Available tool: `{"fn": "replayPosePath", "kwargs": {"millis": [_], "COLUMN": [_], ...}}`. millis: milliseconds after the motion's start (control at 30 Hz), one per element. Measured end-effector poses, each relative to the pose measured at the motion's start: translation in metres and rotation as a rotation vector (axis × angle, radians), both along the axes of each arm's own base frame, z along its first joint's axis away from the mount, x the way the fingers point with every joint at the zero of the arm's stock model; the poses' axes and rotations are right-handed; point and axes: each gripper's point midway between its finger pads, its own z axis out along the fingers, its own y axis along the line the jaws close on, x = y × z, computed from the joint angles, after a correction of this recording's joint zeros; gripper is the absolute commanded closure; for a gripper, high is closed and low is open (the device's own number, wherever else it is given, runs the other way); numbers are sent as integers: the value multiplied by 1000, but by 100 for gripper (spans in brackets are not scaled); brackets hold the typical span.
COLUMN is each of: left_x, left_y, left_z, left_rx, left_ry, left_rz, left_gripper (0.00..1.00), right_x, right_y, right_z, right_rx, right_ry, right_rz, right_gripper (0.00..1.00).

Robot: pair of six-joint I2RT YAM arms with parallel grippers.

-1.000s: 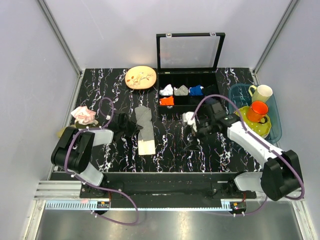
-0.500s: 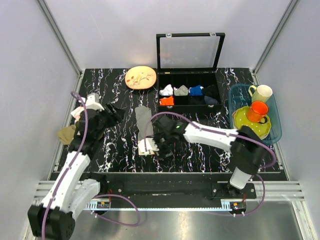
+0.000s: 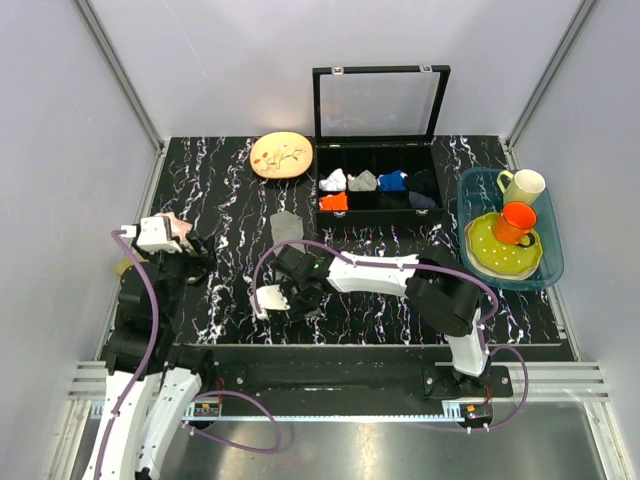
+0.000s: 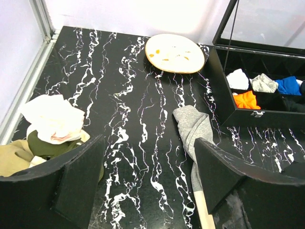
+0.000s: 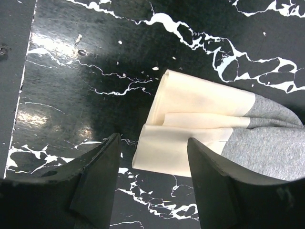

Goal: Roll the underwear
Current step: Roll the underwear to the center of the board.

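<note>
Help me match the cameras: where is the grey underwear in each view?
Top external: underwear centre-left, partly under the right arm.
Left wrist: right of centre, running to the bottom edge.
Right wrist: right half, cream edge between the fingers.
Shared landmark: the white-veined black table.

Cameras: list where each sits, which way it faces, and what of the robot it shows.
Top external: fixed high behind the robot, looking down on the table; the left pincer and right pincer show.
Left wrist: on the left arm, facing forward and down at the underwear; its open fingers frame the bottom.
Right wrist: close above the underwear's cream edge, facing down; its open fingers flank that edge.
Shared: all three show the underwear.
</note>
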Motion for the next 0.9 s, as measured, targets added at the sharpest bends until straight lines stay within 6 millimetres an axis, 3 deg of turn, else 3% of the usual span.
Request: {"fn": "replayPosePath", "kwargs": {"millis": [267, 567, 733, 900], "left_x": [-11, -12, -13, -15], "left_y": [9, 9, 4, -18], "left_z": [2, -1, -1, 1], "left_rx": [22, 30, 33, 33], "left_ry": [-34, -29, -35, -53], "left_rz": [30, 29, -3, -134], "left_gripper": [19, 18, 17, 17], "right_x": [5, 19, 22, 9], "right_y": [4, 17, 17, 9], "right_z": [-6, -8, -9, -10], "right_rx": [2, 34, 36, 30], "right_ry": [-4, -47, -62, -1], "right_rz": [-32, -78, -85, -38], "right_gripper": [52, 81, 87, 88]}}
